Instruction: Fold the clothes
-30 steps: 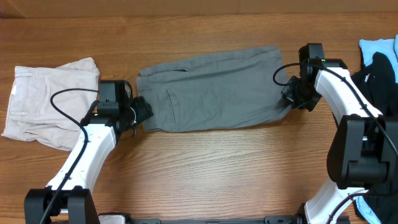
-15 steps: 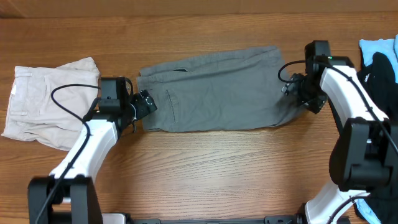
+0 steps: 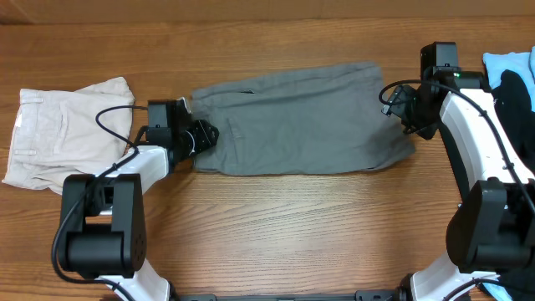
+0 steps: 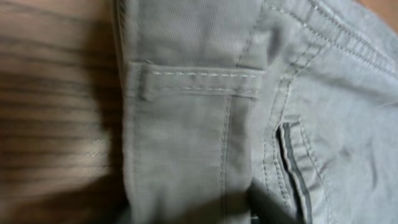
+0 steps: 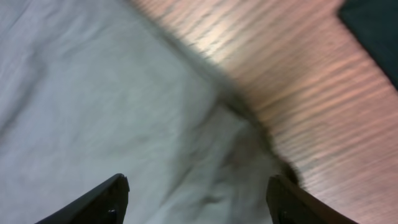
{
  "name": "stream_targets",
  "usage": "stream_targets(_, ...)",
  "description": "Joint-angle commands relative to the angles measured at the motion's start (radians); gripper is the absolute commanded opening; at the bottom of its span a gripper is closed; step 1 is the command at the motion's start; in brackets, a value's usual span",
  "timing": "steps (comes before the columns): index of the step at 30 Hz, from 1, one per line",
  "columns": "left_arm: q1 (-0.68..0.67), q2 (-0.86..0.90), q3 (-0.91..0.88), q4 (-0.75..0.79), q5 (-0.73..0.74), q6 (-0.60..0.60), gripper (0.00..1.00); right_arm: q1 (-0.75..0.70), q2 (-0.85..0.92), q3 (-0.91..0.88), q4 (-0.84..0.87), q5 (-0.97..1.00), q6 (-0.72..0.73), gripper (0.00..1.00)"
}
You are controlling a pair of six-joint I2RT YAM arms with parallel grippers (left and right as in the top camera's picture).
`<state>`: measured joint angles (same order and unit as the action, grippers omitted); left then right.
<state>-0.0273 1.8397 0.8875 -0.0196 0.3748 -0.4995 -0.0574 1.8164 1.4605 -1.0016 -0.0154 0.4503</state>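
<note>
The grey shorts point(image 3: 301, 117) lie folded flat across the middle of the table, waistband to the left. My left gripper point(image 3: 203, 136) sits at that waistband edge. In the left wrist view the waistband and a belt loop point(image 4: 199, 84) fill the frame, and the jaws are closing on the fabric. My right gripper point(image 3: 398, 107) hovers over the shorts' right end. Its fingers stand wide apart above the grey cloth point(image 5: 112, 93), with nothing between them point(image 5: 199, 199).
Cream-white shorts point(image 3: 71, 134) lie at the left of the table. A light-blue garment point(image 3: 504, 63) and a black one point(image 3: 520, 104) are piled at the right edge, close to my right arm. Bare wood point(image 3: 292, 226) runs along the front.
My left gripper has slid right onto the waistband and is closing on it. My right gripper has let go of the shorts' right end, opened, and drawn back up and to the right.
</note>
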Motion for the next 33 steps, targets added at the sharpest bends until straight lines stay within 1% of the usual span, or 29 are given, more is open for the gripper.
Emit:
stream_targets(1,-0.035,0.062,-0.003,-0.009,0.053,0.006,0.04,-0.002,-0.027,0.026,0.016,-0.154,-0.153,0.68)
stream_targets(3,-0.039,0.059,-0.002,-0.01,0.083,0.006,0.04,-0.001,-0.027,0.026,0.016,-0.201,-0.197,0.61)
stream_targets(4,-0.038,0.054,-0.002,-0.011,0.106,0.006,0.04,0.002,-0.027,0.026,0.015,-0.222,-0.22,0.53)
stream_targets(7,-0.028,0.015,0.003,-0.059,0.117,0.006,0.04,0.017,-0.026,0.026,0.011,-0.261,-0.27,0.36)
stream_targets(9,-0.016,-0.039,0.019,-0.143,0.097,0.006,0.04,0.045,-0.026,0.026,0.002,-0.291,-0.317,0.27)
stream_targets(11,-0.005,-0.09,0.044,-0.226,0.073,0.006,0.04,0.08,-0.025,0.025,-0.005,-0.301,-0.337,0.23)
stream_targets(14,0.002,-0.177,0.114,-0.395,0.024,0.015,0.04,0.154,-0.023,0.013,0.003,-0.301,-0.373,0.21)
stream_targets(18,0.002,-0.27,0.225,-0.557,-0.042,0.06,0.04,0.237,-0.019,-0.044,0.059,-0.301,-0.373,0.16)
stream_targets(21,0.002,-0.308,0.29,-0.614,-0.072,0.063,0.04,0.29,-0.019,-0.1,0.106,-0.315,-0.372,0.16)
stream_targets(26,0.001,-0.32,0.395,-0.694,-0.034,0.061,0.04,0.389,-0.019,-0.204,0.229,-0.354,-0.356,0.16)
stream_targets(30,0.001,-0.32,0.458,-0.76,-0.004,0.059,0.04,0.475,-0.014,-0.292,0.388,-0.417,-0.309,0.16)
stream_targets(33,0.001,-0.321,0.475,-0.792,-0.005,0.059,0.04,0.534,-0.012,-0.336,0.495,-0.423,-0.233,0.16)
